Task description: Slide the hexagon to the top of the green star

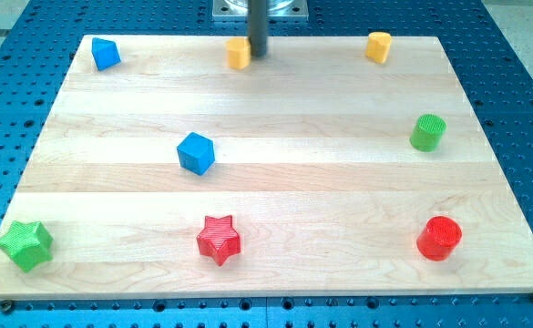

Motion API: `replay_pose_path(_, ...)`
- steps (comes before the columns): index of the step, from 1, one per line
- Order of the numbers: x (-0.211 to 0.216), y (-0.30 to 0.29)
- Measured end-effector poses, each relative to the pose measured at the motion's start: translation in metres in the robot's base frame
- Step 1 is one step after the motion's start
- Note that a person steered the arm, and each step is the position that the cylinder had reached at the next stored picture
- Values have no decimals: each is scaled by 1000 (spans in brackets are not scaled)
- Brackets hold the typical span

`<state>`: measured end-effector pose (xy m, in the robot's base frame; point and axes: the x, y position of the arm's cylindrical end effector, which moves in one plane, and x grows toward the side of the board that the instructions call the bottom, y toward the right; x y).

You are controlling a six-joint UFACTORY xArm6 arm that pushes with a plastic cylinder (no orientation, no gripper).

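Note:
My tip (257, 56) is at the view's top centre, touching or nearly touching the right side of a yellow block (237, 53); this block's shape is hard to make out. A second yellow block (379, 46), which looks heart-like, sits at the top right. The green star (25, 244) lies at the bottom left corner of the wooden board (339, 182), far from my tip.
A blue block (106, 54) sits at the top left and a blue cube (195, 153) left of centre. A red star (219, 240) is at bottom centre, a red cylinder (440, 238) at bottom right, and a green cylinder (427, 132) at the right edge.

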<state>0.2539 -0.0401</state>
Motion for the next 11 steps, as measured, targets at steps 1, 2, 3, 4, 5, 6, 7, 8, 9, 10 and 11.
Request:
replay_pose_path(1, 58, -86)
replay_pose_path(2, 20, -76)
replay_pose_path(3, 24, -109)
replay_pose_path(4, 119, -145)
replay_pose_path(5, 123, -146)
replay_pose_path(6, 99, -163)
replay_pose_path(7, 156, -189)
replay_pose_path(8, 200, -192)
replay_pose_path(9, 159, -199)
replay_pose_path(10, 181, -229)
replay_pose_path(11, 220, -194)
